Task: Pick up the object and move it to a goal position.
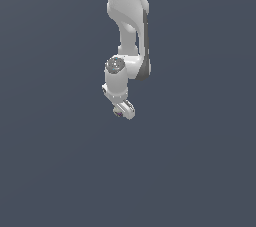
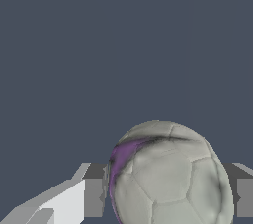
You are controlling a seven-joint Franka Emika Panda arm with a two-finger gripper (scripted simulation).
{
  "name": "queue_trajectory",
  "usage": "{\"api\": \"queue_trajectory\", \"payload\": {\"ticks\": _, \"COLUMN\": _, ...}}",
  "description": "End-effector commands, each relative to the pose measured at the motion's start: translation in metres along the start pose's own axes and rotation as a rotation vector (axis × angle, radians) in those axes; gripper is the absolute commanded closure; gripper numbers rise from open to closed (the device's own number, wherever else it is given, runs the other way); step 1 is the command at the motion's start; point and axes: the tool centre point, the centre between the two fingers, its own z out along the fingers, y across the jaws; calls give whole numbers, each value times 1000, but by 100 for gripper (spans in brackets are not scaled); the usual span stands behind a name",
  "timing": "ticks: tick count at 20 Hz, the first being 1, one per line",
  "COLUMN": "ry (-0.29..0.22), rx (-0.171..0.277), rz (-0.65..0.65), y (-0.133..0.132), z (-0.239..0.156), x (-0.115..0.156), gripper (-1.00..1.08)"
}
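Rounded object sits between the fingers, no clear long axis.

Exterior view: my arm is cut off at the top edge; base and upper links out of frame. My gripper is tiny here, finger spacing unreadable. The object shows only as a dark speck, mostly hidden by my hand.

Wrist view: object cropped by the bottom edge. My fingers are partly cropped and partly hidden behind the object; contact not visible.
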Motion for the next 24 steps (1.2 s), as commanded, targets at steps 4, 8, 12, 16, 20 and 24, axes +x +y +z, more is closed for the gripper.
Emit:
{"api": "queue_trajectory", "payload": {"ticks": 4, "ry": 1, "rx": 1, "rz": 0, "y": -4, "z": -19, "x": 3, "gripper": 108}}
{"api": "queue_trajectory", "payload": {"ticks": 8, "ry": 1, "rx": 1, "rz": 0, "y": -10, "z": -43, "x": 6, "gripper": 108}}
{"api": "queue_trajectory", "payload": {"ticks": 12, "ry": 2, "rx": 1, "rz": 1, "y": -16, "z": -74, "x": 10, "gripper": 108}}
{"api": "queue_trajectory", "payload": {"ticks": 16, "ry": 2, "rx": 0, "rz": 1, "y": -25, "z": -113, "x": 15, "gripper": 108}}
{"api": "queue_trajectory", "payload": {"ticks": 20, "ry": 2, "rx": 0, "rz": 2, "y": -33, "z": -153, "x": 21, "gripper": 108}}
{"api": "queue_trajectory", "payload": {"ticks": 24, "ry": 3, "rx": -1, "rz": 2, "y": -42, "z": -193, "x": 26, "gripper": 108}}
